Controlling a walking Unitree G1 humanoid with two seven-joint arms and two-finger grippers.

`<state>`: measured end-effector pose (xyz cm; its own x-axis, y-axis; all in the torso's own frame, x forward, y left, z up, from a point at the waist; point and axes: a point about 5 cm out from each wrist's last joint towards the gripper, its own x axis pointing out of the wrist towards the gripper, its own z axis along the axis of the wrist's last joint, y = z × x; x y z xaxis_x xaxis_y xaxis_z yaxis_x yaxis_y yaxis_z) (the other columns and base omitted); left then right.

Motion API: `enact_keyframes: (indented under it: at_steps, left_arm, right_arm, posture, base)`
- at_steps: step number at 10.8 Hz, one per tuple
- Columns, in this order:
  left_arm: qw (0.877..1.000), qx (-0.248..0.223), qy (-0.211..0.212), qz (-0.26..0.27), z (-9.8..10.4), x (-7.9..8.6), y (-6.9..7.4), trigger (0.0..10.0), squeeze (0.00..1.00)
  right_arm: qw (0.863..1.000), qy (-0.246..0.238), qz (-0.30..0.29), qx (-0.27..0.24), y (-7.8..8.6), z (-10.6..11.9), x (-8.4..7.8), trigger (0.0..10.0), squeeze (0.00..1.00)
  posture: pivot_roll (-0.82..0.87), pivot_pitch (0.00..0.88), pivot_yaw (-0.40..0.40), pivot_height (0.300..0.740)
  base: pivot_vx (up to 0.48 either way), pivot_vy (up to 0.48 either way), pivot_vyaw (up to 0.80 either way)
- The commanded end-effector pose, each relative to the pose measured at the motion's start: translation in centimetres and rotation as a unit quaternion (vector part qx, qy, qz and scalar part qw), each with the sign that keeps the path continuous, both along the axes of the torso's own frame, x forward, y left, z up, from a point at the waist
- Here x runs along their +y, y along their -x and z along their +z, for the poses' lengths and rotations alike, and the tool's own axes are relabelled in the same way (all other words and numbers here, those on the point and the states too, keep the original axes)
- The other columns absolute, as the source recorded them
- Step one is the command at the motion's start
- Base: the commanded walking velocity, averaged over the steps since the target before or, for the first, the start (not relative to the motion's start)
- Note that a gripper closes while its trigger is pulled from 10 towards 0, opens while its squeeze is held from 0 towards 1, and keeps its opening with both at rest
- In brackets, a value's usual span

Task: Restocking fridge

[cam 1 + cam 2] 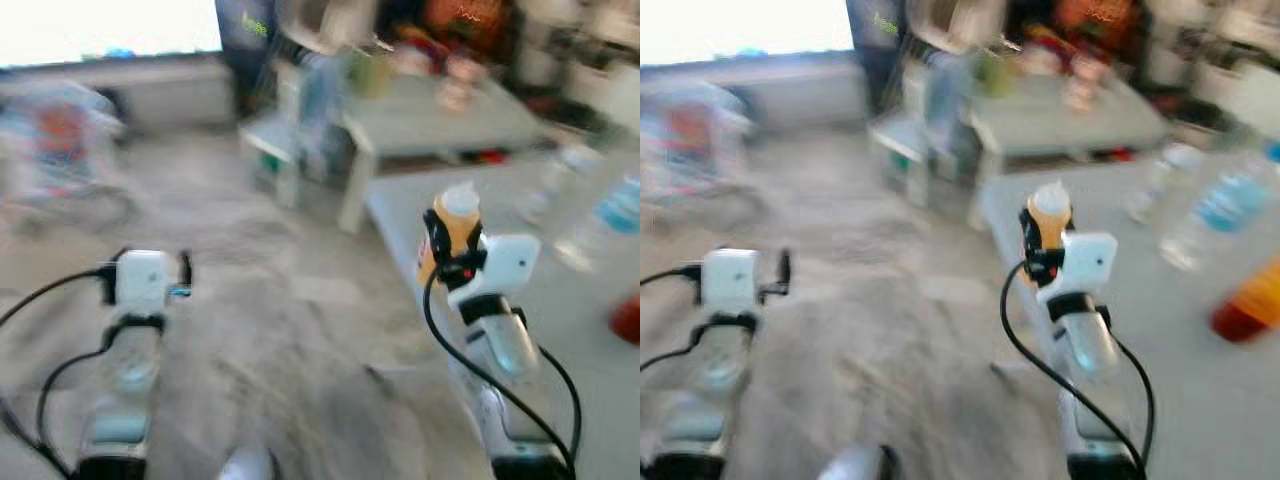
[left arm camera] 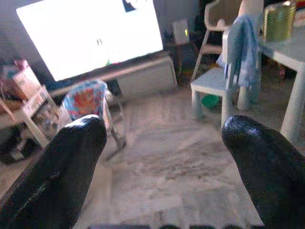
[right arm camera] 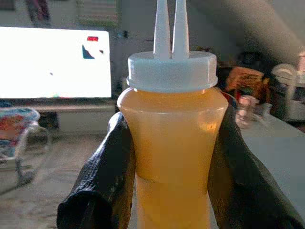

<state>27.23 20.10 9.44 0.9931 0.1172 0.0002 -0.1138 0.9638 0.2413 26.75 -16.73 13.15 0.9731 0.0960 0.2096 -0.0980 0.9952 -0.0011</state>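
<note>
My right gripper (image 1: 447,240) is shut on an orange squeeze bottle (image 3: 171,157) with a white twin-nozzle cap (image 3: 170,71), held upright above the near edge of a white table (image 1: 470,200). Both black fingers (image 3: 105,176) press against the bottle's sides. My left gripper (image 2: 164,157) is open and holds nothing, raised over the pale floor (image 1: 260,330) on my left. Clear water bottles (image 1: 1215,215) and a red-orange object (image 1: 1250,305) lie on the table to the right. The eye views are blurred.
A low white table (image 1: 440,120) with a small white chair (image 2: 224,83) draped in blue cloth stands ahead. A bright screen (image 2: 95,33) lines the far wall. A colourful baby bouncer (image 2: 88,102) sits at the left. Hard floor lies between them.
</note>
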Motion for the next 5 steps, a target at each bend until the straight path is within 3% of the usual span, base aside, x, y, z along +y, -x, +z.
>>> enact_keyframes:
  at_steps: [1, 5]
  left_arm:
    - [1.000, 0.010, 0.005, -0.003, -0.5, -0.1, 0.0, 10.0, 0.00]
    - [0.999, 0.010, 0.017, 0.026, -0.9, 0.0, -0.1, 10.0, 0.00]
  right_arm:
    - [0.999, 0.002, -0.003, 0.039, 0.4, -1.5, -0.1, 10.0, 0.00]
    - [0.999, -0.018, 0.049, 0.011, -1.1, 0.4, 1.2, 10.0, 0.00]
  posture:
    - [0.09, 0.019, -0.010, 0.740]
    - [0.11, 0.010, -0.049, 0.740]
  base:
    - [0.000, 0.000, 0.79]
    - [0.000, 0.000, 0.79]
